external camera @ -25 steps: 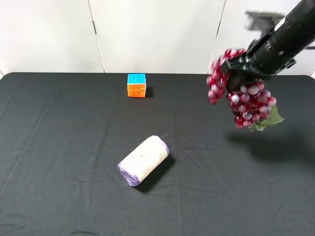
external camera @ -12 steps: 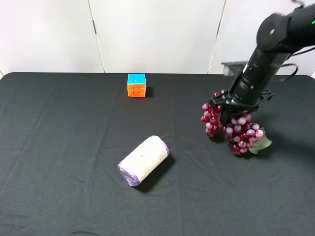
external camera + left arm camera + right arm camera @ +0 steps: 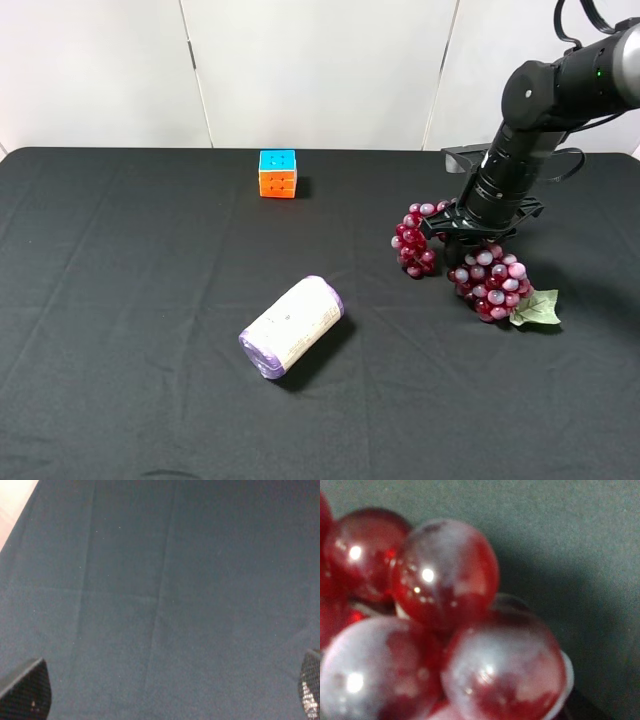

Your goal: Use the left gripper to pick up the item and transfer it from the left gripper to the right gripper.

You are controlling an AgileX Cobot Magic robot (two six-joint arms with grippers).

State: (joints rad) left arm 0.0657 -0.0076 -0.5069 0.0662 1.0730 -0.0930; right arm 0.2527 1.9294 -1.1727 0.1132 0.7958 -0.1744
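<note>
White walls are seen behind a black tabletop. The grapes are laid on it, well to the right of the cube, with the leaf on the side away from the cube. The bunch is gripped from above by the clenched right pincer. The left pincer is spread wide, and nothing is held in it. A white roll is laid in front of the cube.

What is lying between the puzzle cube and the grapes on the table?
Nothing: in the exterior high view only bare black cloth lies between the puzzle cube and the grapes.
</note>
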